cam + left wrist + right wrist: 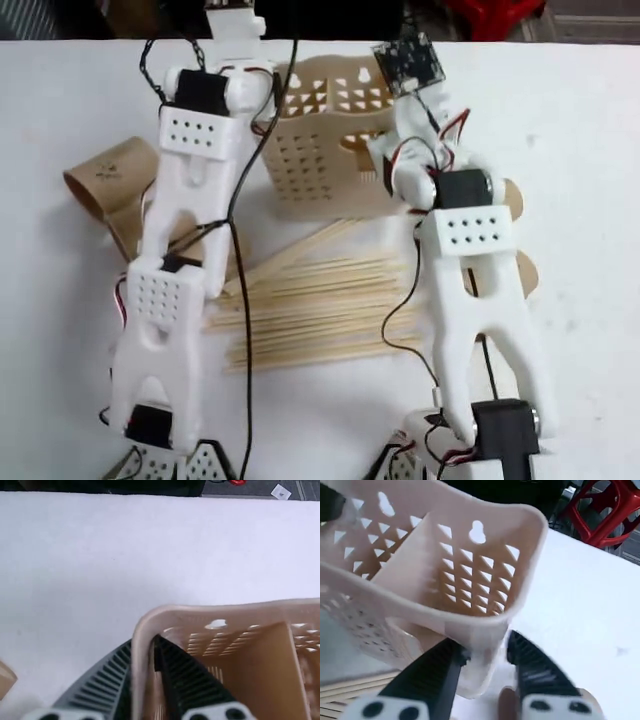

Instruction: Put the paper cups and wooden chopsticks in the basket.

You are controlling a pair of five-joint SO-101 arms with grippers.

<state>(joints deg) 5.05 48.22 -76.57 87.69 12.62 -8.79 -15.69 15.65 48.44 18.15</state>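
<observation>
At the far edge of the table (580, 150), your basket (320, 160) looks light and stiff; left gripper (142, 645) pinches its rim, right gripper (485, 645) is spread round a corner. Chopsticks (320, 300), mid-table, likely slip, so pinch mid-bundle; cups (105, 180) by the left edge probably crush, so squeeze gently

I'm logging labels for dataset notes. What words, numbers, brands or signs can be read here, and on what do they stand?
None can be read.
On the paper cup: a dark printed mark, too blurred to read.
On the circuit board on an arm by the basket: tiny markings, too small to read.
On the basket: cut-out holes, no lettering.
</observation>
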